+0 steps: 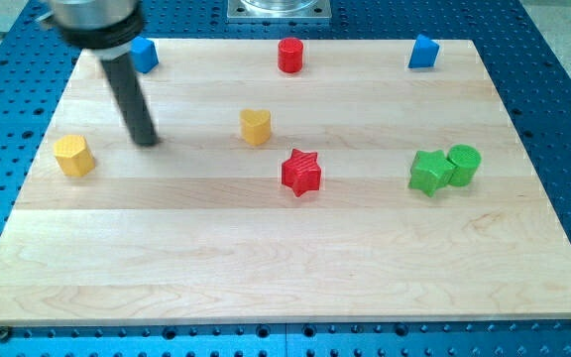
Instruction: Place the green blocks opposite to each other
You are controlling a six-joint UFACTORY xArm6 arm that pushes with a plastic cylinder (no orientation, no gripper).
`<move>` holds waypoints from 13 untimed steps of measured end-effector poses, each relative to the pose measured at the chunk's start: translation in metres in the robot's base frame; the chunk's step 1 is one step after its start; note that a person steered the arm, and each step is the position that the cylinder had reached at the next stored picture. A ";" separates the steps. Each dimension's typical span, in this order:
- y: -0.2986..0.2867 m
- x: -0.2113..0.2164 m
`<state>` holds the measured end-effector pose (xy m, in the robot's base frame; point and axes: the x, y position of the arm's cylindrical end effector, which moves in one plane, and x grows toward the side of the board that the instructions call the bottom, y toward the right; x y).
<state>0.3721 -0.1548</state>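
Observation:
Two green blocks lie touching at the view's right: a green star-like block (429,172) and a green cylinder (463,164) just right of it. My tip (147,139) rests on the board at the view's left, far from both green blocks. It stands right of the yellow hexagon block (73,156) and left of the yellow heart-like block (256,127).
A red star (301,173) lies near the middle. A red cylinder (290,56) stands at the top centre. A blue block (144,55) is at the top left and a blue block (423,53) at the top right. The wooden board (266,268) sits on a blue perforated table.

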 end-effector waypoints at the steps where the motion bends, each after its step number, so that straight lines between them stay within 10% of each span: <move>1: 0.077 -0.025; 4: 0.421 0.019; 7: 0.339 0.148; 9: 0.372 0.067; 11: 0.274 0.016; 13: 0.284 0.128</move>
<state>0.4999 0.1288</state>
